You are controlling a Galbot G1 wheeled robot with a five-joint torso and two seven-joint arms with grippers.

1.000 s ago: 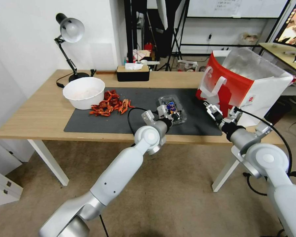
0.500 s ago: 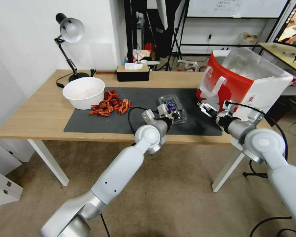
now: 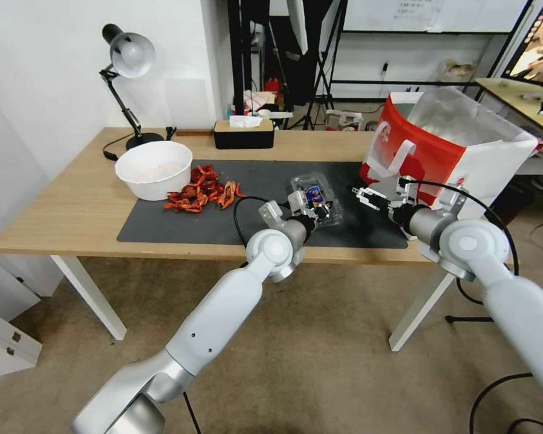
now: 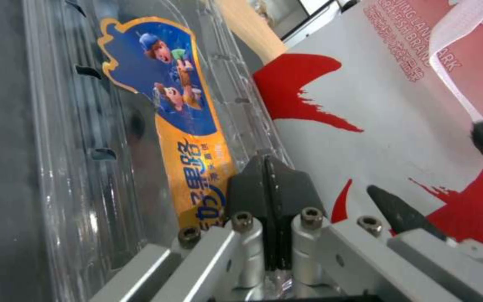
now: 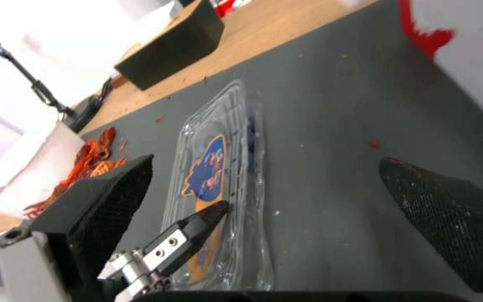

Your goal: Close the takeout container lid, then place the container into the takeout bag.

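Note:
The takeout container (image 3: pixel 320 194) lies flat on the black mat (image 3: pixel 211 217), with the lid (image 5: pixel 211 184) down over the empty half. The lid carries a blue-and-orange sticker (image 4: pixel 180 113), and the dark mat shows through the plastic. My left gripper (image 3: pixel 311 209) is shut, its fingertips (image 4: pixel 266 180) resting on the lid beside the sticker. My right gripper (image 3: pixel 363 196) hovers open just right of the container, low over the mat, with nothing between its fingers (image 5: pixel 442 218). The takeout bag (image 3: pixel 446 144) stands open at the mat's right end, behind the right gripper.
A white bowl (image 3: pixel 154 169) and a heap of red crayfish sit at the mat's left end. A black tissue box (image 3: pixel 244 134) and a desk lamp (image 3: pixel 130 57) stand at the back. The table's front edge (image 3: pixel 223 250) runs under both wrists.
My right gripper has swung left along the front of the bag, closer to the container. The left gripper and the container have stayed where they were.

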